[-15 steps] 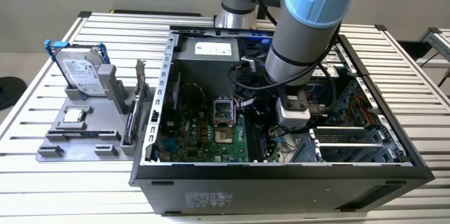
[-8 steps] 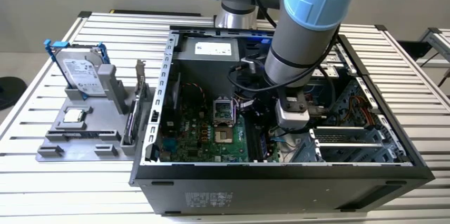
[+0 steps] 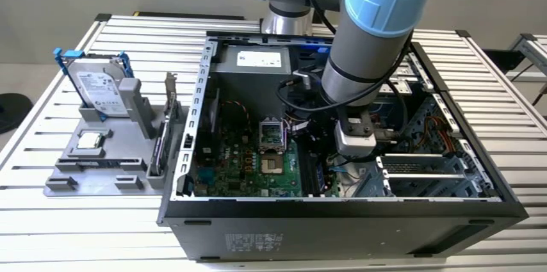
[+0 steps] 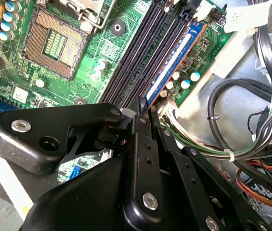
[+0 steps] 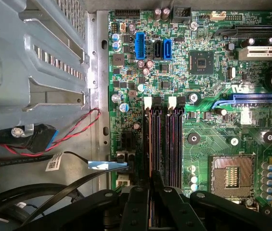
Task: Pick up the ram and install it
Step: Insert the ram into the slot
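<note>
The ram [image 4: 174, 67], a dark stick with a blue edge and a pale label strip, stands on edge in the outermost memory slot near the motherboard's edge. My gripper [image 4: 145, 109] is down inside the open computer case [image 3: 184, 176], with its black fingers [image 4: 140, 144] closed on the middle of the ram. In the first wrist view the gripper [image 5: 151, 178] sits over the row of dark memory slots [image 5: 174, 144]. The exterior view shows the gripper [image 3: 352, 157] low over the board, right of the CPU socket [image 3: 269, 137].
Cable bundles [image 4: 251, 125] lie close beside the ram, and a metal drive cage [image 5: 39, 57] rises nearby. On the exterior view's left, a grey tray [image 3: 60, 179] holds a hard drive [image 3: 98, 89], a square silver chip [image 3: 92, 141] and an upright expansion card [image 3: 171, 112].
</note>
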Tool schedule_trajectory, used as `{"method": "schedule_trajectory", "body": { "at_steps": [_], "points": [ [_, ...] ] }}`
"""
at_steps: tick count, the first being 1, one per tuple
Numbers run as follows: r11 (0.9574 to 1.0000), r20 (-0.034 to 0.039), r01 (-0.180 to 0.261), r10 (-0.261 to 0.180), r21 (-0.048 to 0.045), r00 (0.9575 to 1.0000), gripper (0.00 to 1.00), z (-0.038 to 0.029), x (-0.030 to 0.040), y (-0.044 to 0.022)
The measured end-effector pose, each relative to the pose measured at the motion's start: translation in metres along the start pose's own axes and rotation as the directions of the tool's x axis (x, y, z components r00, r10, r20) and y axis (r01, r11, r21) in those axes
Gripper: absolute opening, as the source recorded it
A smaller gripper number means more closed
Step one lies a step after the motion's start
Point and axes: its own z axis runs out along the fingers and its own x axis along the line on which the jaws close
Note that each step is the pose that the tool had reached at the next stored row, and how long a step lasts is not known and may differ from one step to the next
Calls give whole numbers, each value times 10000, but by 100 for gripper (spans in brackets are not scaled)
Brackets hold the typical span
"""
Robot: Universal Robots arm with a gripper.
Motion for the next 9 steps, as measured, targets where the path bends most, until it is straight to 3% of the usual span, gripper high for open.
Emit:
{"method": "schedule_trajectory", "body": {
  "at_steps": [3,4,9],
  "points": [
    [10000,1,-1,1,-1,10000,0,0,0,0],
    [10000,1,0,0,0,10000,100,1,0,0],
    [10000,0,0,0,1,10000,100,1,0,0]
  ]
}}
